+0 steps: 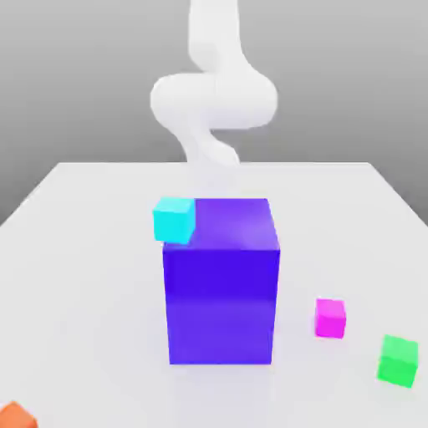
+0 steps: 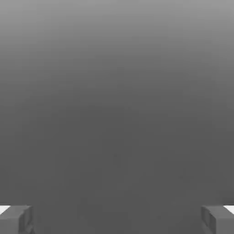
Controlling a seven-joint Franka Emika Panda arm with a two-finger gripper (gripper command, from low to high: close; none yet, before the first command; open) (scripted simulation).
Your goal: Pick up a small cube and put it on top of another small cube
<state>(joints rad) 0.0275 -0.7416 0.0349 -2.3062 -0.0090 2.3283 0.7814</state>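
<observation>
The small magenta-pink cube point(image 1: 330, 318) sits on the white table point(image 1: 84, 276), to the exterior view's right of a big blue-violet block point(image 1: 221, 284). A small green cube point(image 1: 397, 360) lies further right and nearer the front. A small cyan cube point(image 1: 174, 219) appears at the block's upper left corner; whether it touches the block I cannot tell. My white arm point(image 1: 213, 100) rises behind the block. In the hand view my gripper point(image 2: 117, 219) is open, its grey fingertips point(image 2: 16, 219) far apart, with nothing between them and plain grey beyond.
The big block stands tall in the middle of the table and hides what lies behind it. An orange object point(image 1: 15, 415) peeks in at the front left corner of the exterior view. The table's edges run along both sides.
</observation>
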